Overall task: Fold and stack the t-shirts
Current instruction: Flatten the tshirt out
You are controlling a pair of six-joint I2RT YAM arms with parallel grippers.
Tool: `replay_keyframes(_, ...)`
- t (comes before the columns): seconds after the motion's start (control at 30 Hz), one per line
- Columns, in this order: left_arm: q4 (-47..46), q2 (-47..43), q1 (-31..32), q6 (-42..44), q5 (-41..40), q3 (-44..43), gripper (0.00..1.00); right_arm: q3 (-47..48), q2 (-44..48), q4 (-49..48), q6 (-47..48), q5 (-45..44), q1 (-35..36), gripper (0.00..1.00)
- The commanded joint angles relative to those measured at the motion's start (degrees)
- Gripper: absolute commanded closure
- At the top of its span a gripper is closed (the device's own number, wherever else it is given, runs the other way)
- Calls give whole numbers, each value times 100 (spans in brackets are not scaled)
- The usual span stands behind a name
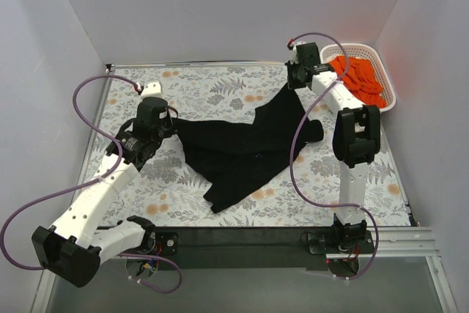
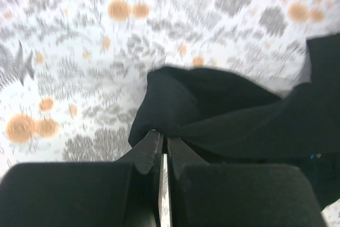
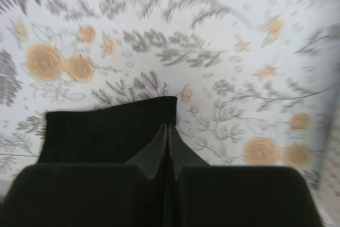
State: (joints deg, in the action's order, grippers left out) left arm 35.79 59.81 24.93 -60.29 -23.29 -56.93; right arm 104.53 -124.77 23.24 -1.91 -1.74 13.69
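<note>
Stretching across the middle of the flowered table (image 1: 220, 86), the black t-shirt (image 1: 242, 148) hangs between the two arms, crumpled rather than flat. One rumpled end reaches toward the near edge of the table, and a short piece sticks out to the right beside the right arm.

The left gripper (image 1: 173, 119) sits at the shirt's left end. Its wrist camera shows the two fingers (image 2: 146, 150) pressed almost together, with a bunched fold of black cloth clamped between their tips. The cloth fans out to the right from that pinch, over the blurred flower print.

The right gripper (image 1: 294, 80) is at the far side of the table, at the shirt's far right corner. Its own camera shows the fingers clenched tight on a straight edge of the black cloth, which spreads to the left of the tips.

The orange t-shirts (image 1: 360, 78) lie heaped in the white lattice basket (image 1: 386, 71) in the far right corner, just beside the right arm and apart from the black one.
</note>
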Motion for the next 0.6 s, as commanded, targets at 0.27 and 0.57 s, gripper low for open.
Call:
replay_keyframes(0.27, -845, 759, -216, 1834, -958, -2778, 100, 2017, 2351, -206, 753, -1548, 2, 99)
replay_keyframes(0.57, -1399, 541, -216, 2812, -1020, -4590, 100, 1493, 4389, -1329, 1158, -1725, 10, 99)
